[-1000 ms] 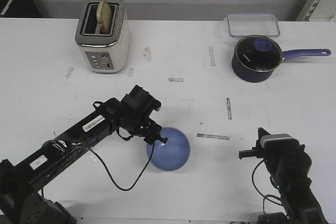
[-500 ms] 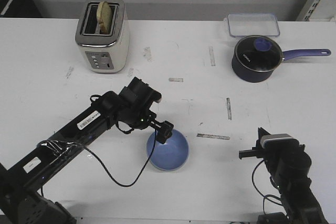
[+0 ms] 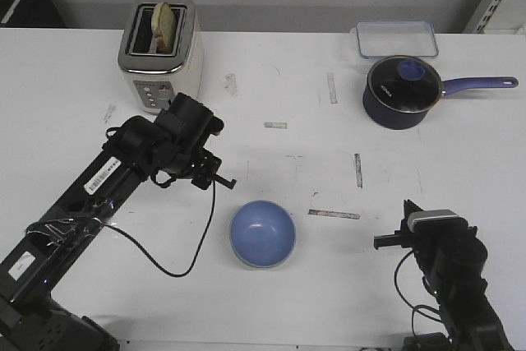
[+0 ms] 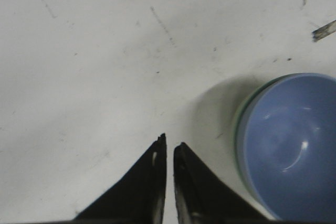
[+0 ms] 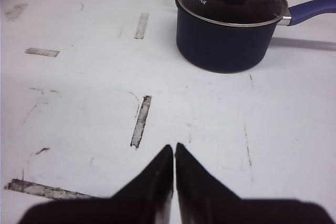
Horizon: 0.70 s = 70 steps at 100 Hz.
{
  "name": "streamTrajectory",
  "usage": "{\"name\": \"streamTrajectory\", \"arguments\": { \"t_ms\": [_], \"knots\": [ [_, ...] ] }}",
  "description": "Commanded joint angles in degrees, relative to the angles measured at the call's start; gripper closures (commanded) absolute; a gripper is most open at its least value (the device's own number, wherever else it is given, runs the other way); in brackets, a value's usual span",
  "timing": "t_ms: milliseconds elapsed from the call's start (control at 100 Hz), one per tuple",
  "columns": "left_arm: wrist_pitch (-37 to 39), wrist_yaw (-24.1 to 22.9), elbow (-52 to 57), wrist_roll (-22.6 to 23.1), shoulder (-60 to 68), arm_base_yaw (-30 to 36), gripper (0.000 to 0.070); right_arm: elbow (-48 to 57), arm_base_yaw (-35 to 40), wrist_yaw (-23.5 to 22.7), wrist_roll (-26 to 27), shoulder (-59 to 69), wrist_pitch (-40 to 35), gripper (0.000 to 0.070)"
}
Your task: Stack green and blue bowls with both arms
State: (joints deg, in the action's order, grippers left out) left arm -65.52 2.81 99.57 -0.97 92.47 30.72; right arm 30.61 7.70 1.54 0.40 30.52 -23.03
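The periwinkle blue bowl (image 3: 262, 234) stands upright on the table at front centre. In the left wrist view the blue bowl (image 4: 294, 145) sits inside the pale green bowl (image 4: 240, 129), of which only a thin rim shows. My left gripper (image 3: 227, 180) is shut and empty, up and to the left of the bowls and apart from them; it also shows in the left wrist view (image 4: 169, 143). My right gripper (image 3: 408, 211) is shut and empty at the front right, far from the bowls, and shows in its own wrist view (image 5: 174, 146).
A toaster (image 3: 160, 53) with a slice of bread stands at the back left, just behind my left arm. A dark blue lidded saucepan (image 3: 400, 91) with a long handle and a clear container (image 3: 396, 38) stand at the back right. Tape marks (image 3: 334, 214) dot the table.
My left gripper has let go of the blue bowl's rim and drawn back up and to the left. The bowl, tilted before, now rests level. The right arm has not moved.
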Motion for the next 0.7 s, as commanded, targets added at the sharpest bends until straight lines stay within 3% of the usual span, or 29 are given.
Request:
{"name": "streamTrajectory", "arguments": {
  "t_ms": [0,280,440,690],
  "knots": [
    [0.72,-0.31,-1.57,1.6,-1.53,-1.57,0.0699,0.33,0.09,-0.02,-0.17,0.28,0.72,0.07],
    [18.75,-0.28,-26.91,1.44,-19.91,-11.89,0.0699,0.33,0.09,0.02,-0.17,0.28,0.72,0.07],
    [31.58,-0.28,-42.4,-1.64,-34.34,-18.93,0.0699,0.33,-0.04,1.64,1.57,0.15,0.68,0.07],
    [45.22,-0.28,-59.54,-1.49,-54.31,-28.35,0.0699,0.17,-1.44,3.19,3.21,-4.59,-1.38,0.07]
  ]
}}
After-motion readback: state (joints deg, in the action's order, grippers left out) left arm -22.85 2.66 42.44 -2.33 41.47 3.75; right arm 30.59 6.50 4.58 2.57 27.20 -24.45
